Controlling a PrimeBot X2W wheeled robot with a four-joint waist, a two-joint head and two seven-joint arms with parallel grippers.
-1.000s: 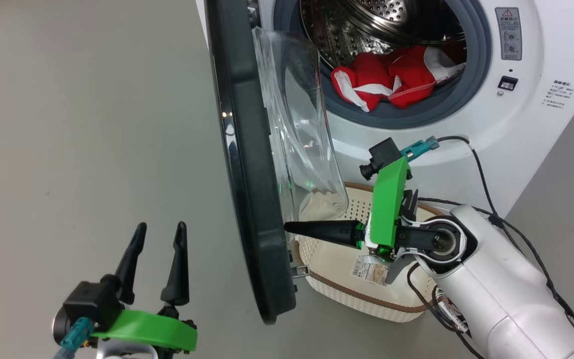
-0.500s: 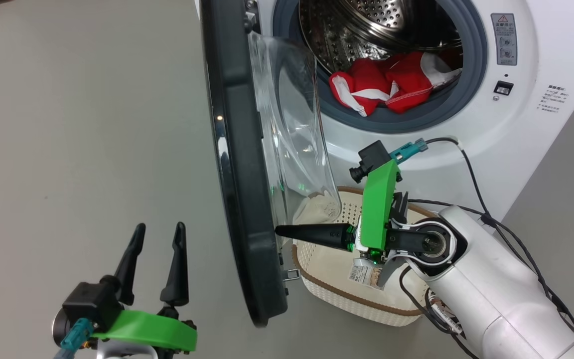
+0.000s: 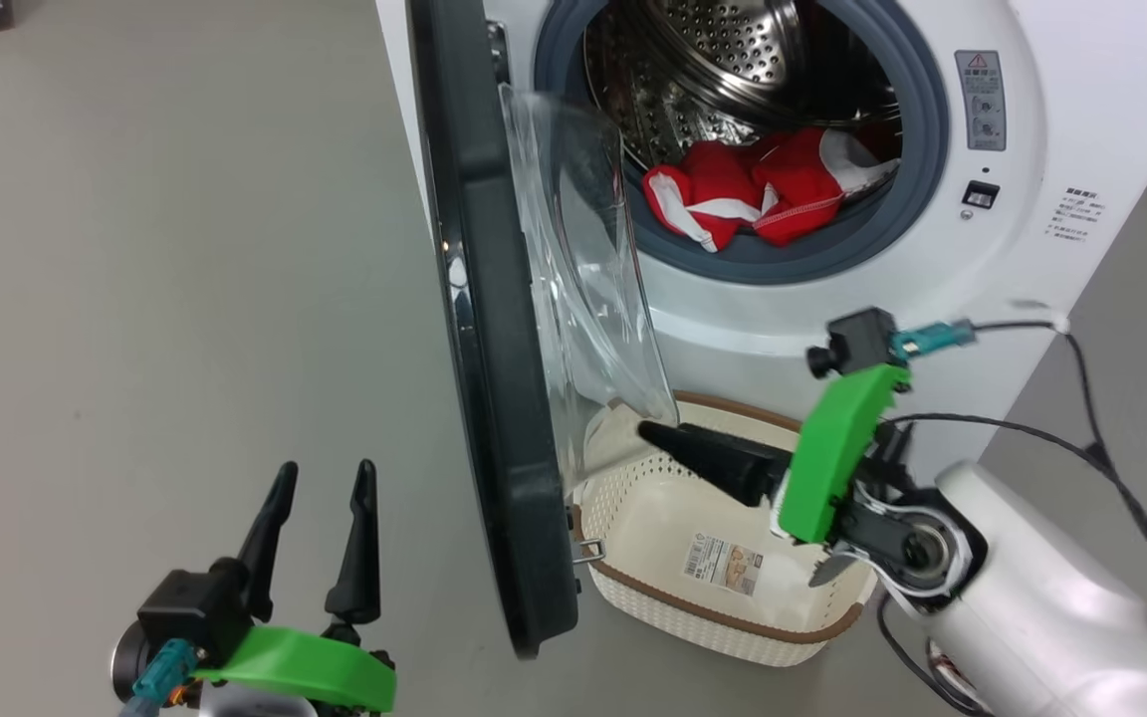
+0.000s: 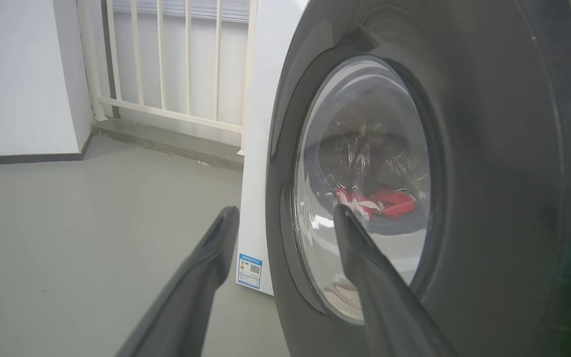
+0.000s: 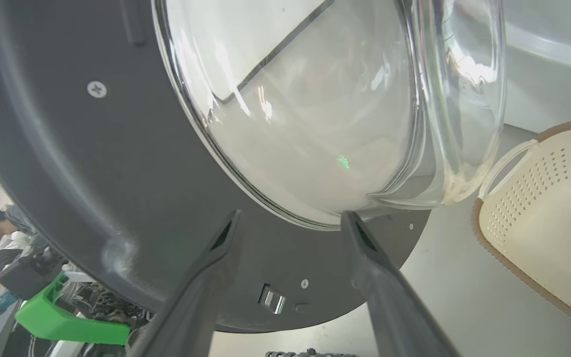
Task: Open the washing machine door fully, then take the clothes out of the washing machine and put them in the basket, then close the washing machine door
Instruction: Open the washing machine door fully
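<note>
Right pincer (image 5: 291,214) agape near latch (image 5: 271,300) on door (image 5: 67,173)

The door (image 3: 494,398) has a glossy black rim around clear glass. The drum (image 3: 723,60) is shiny perforated steel, its gasket (image 3: 917,149) matt grey rubber. The clothes (image 3: 753,194) are red cloth. The basket (image 3: 623,488) is perforated plastic, its label (image 3: 723,566) paper.

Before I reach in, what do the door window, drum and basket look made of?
The door window looks like clear glass, glossy with reflections. The drum is shiny perforated metal, likely steel. The basket seems to be matte cream plastic, perforated, with a brown rim band.
</note>
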